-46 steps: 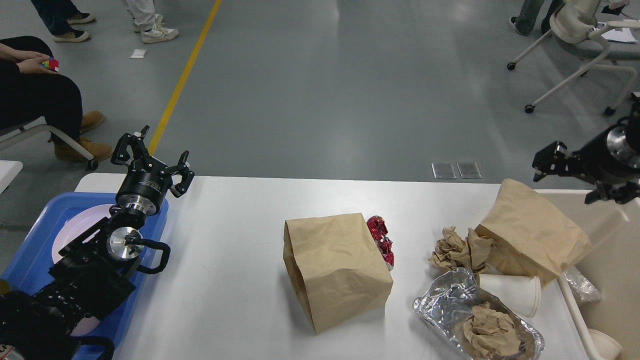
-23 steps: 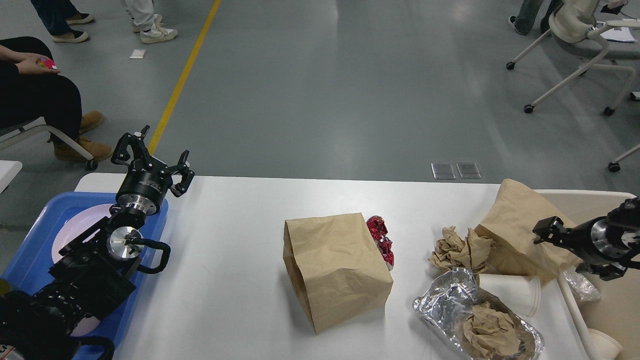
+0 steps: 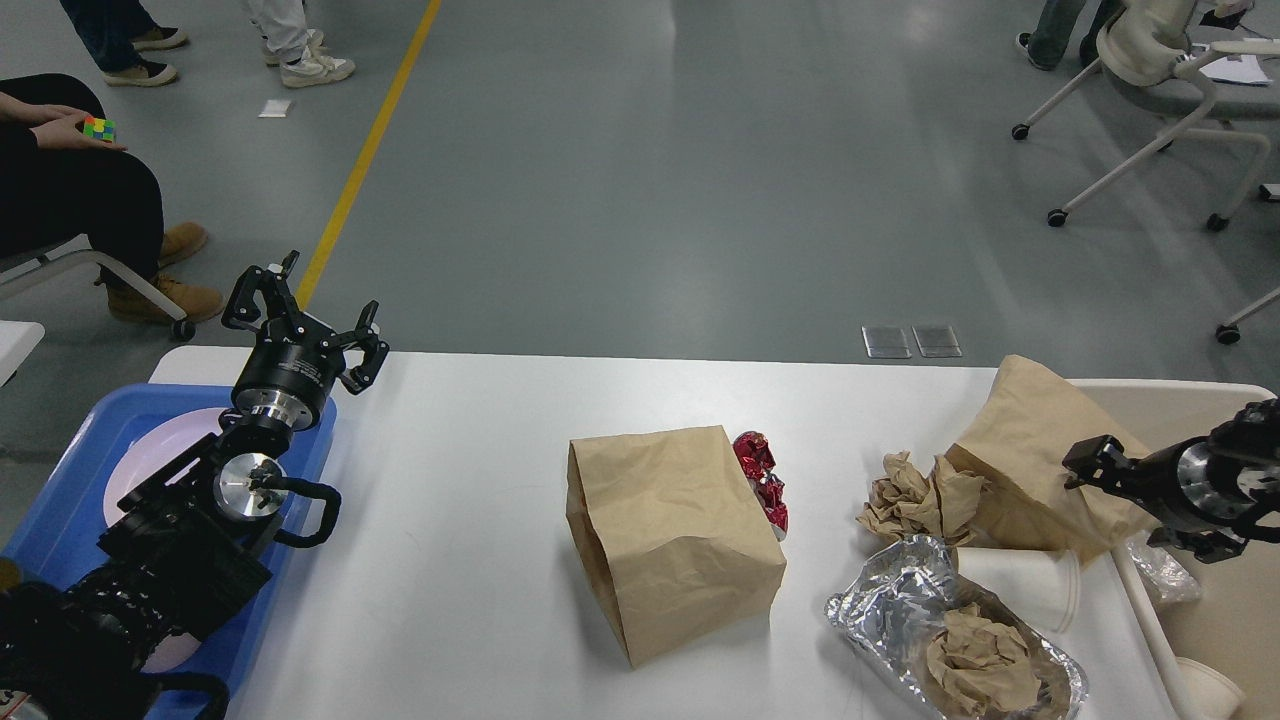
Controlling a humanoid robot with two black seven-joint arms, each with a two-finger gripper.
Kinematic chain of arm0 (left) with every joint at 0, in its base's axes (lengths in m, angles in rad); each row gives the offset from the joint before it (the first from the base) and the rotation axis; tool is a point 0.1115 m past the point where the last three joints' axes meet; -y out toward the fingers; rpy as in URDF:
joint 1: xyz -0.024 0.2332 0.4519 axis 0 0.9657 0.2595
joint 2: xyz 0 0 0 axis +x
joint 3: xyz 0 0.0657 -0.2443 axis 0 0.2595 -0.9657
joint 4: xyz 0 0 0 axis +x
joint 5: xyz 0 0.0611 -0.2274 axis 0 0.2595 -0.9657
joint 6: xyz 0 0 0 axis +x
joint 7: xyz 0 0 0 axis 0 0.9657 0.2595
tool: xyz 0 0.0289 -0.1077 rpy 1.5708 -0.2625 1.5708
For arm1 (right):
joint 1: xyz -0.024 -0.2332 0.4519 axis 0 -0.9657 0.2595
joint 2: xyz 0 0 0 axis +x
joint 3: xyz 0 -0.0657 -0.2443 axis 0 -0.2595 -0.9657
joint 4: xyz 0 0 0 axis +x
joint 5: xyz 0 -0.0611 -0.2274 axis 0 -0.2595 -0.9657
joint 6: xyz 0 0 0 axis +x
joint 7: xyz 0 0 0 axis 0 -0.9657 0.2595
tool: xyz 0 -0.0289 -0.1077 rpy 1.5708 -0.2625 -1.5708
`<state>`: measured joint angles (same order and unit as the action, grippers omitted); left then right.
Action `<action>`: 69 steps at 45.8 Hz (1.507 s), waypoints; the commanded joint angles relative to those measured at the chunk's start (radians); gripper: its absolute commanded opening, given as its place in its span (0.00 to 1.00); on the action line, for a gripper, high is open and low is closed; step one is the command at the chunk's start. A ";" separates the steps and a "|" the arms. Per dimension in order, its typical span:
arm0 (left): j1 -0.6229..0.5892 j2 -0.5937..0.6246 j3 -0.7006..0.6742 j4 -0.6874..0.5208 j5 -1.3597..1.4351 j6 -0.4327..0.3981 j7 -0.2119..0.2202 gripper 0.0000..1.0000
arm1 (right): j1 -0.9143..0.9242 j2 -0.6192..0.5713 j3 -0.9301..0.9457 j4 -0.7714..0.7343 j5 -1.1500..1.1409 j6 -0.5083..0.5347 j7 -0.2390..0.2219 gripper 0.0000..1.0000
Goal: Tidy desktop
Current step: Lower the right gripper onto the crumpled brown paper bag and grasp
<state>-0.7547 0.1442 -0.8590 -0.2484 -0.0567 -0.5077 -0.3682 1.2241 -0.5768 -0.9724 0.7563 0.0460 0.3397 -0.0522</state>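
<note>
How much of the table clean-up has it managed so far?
Little looks done. The white table holds two paper bags, crumpled paper, a foil tray, a paper cup and a red wrapper. The right gripper hovers at the far bag; the left gripper is open, empty.

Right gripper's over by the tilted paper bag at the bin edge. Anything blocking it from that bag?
Nothing visible. The right gripper sits directly against the tilted paper bag, which leans over the beige bin rim. Crumpled paper and a white cup lie on the bag's other sides, clear of the gripper.
</note>
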 commanded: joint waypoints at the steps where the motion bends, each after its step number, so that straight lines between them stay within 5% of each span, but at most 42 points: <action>1: 0.000 0.000 0.000 0.000 0.000 0.000 0.000 0.97 | -0.002 0.000 0.000 -0.002 0.000 -0.002 0.000 1.00; 43: 0.000 0.000 0.000 0.000 0.000 0.000 0.000 0.97 | -0.026 0.009 0.003 -0.014 0.003 -0.042 0.000 1.00; 57: 0.000 0.000 0.000 0.000 0.000 -0.002 0.000 0.96 | -0.117 0.026 0.098 -0.014 0.005 -0.186 0.000 1.00; 62: 0.000 0.000 0.000 0.000 0.000 0.000 0.000 0.97 | -0.138 0.026 0.118 -0.014 0.005 -0.223 0.000 0.95; 69: 0.000 0.000 0.000 0.000 0.000 -0.002 0.000 0.97 | -0.144 0.028 0.118 -0.012 0.005 -0.246 0.000 0.70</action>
<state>-0.7547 0.1442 -0.8590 -0.2485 -0.0568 -0.5078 -0.3682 1.0859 -0.5496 -0.8558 0.7430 0.0506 0.1083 -0.0522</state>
